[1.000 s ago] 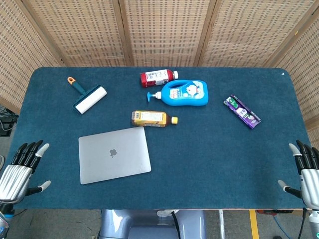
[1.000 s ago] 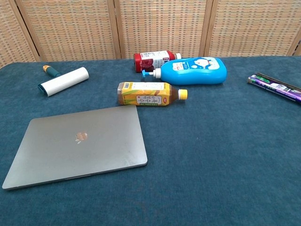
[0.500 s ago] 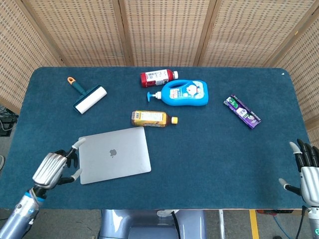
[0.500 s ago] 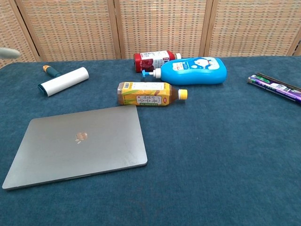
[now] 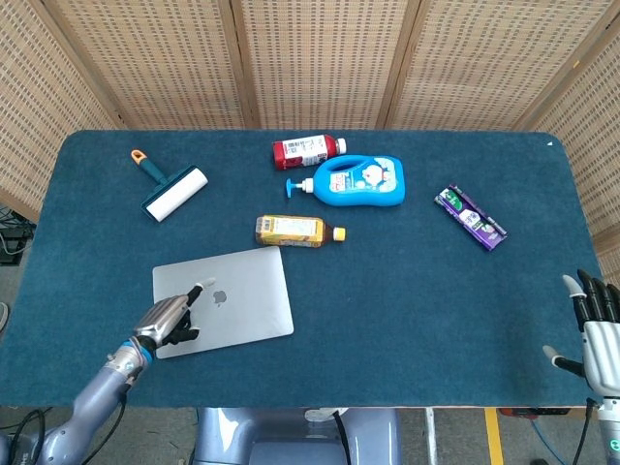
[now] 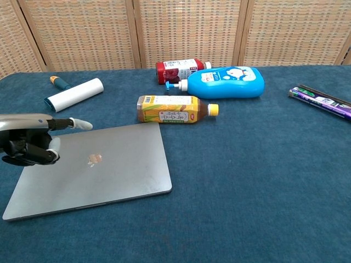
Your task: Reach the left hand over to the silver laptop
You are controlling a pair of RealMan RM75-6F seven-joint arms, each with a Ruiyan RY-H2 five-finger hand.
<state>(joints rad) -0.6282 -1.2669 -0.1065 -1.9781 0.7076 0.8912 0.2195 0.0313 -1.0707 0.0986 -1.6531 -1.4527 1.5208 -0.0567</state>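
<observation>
Our left hand (image 5: pixel 170 320) is over the closed silver laptop (image 5: pixel 237 295), fingers loosely curled and holding nothing, so we judge the reach nearly done.

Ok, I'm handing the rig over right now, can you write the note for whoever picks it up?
Left hand: over the near left part of the silver laptop, most fingers curled in, holding nothing; contact with the lid cannot be told.
Right hand: open, at the table's near right edge, away from everything.
Laptop: closed, flat on the blue table, just in front of the yellow tea bottle.
Done: the reach is essentially there.
Left: confirm the hand is settled on the lid.
</observation>
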